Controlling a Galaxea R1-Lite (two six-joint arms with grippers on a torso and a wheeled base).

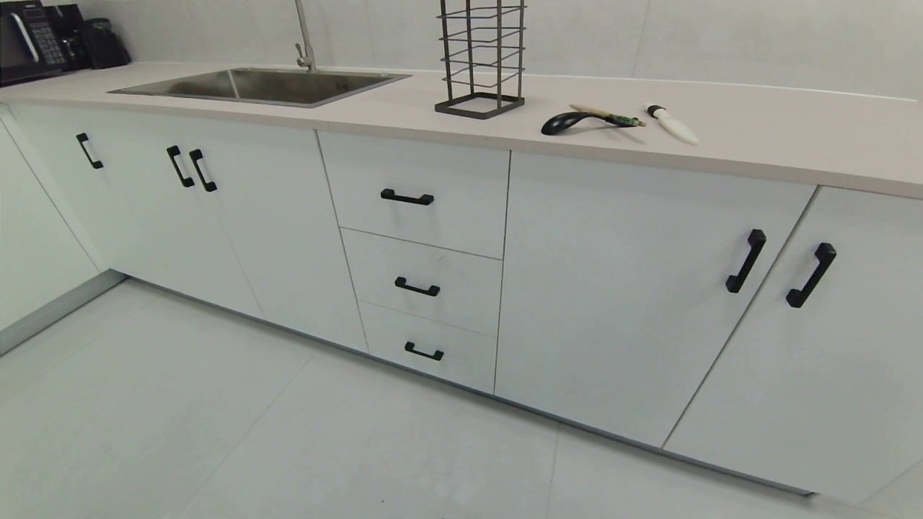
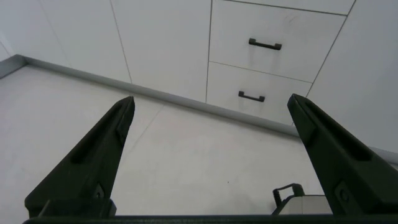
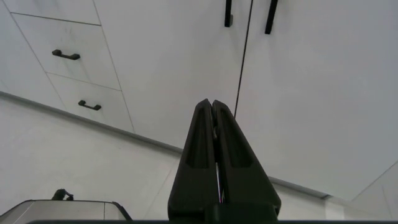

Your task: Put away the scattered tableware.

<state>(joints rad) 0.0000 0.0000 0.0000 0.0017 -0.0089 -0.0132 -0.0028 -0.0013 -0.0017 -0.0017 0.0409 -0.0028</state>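
Three pieces of tableware lie close together on the pale smooth countertop [image 1: 757, 144]: a black plastic spoon with a curved handle [image 1: 566, 123], a pale wooden stick utensil with a green patterned end [image 1: 609, 115] lying against that handle, and a white-bladed knife with a black collar [image 1: 672, 125] just beside them.

Any writing you can read?

The black microwave oven [image 1: 29, 40] at the counter's far left end has a printed keypad, but the print is too small to make out.

What stands around the tableware?

A tall black wire rack [image 1: 481, 58] stands on the counter between the sunken steel sink [image 1: 267, 85] and the utensils, apart from both. Below are white cabinet doors [image 1: 634, 288] and a stack of three white drawers with black bar handles [image 1: 425, 274].

And the pincers?

The left gripper [image 2: 211, 102] is held higher than the countertop, spread wide with nothing between its fingers. The right gripper [image 3: 212, 107] has its fingers pressed together, holding nothing.
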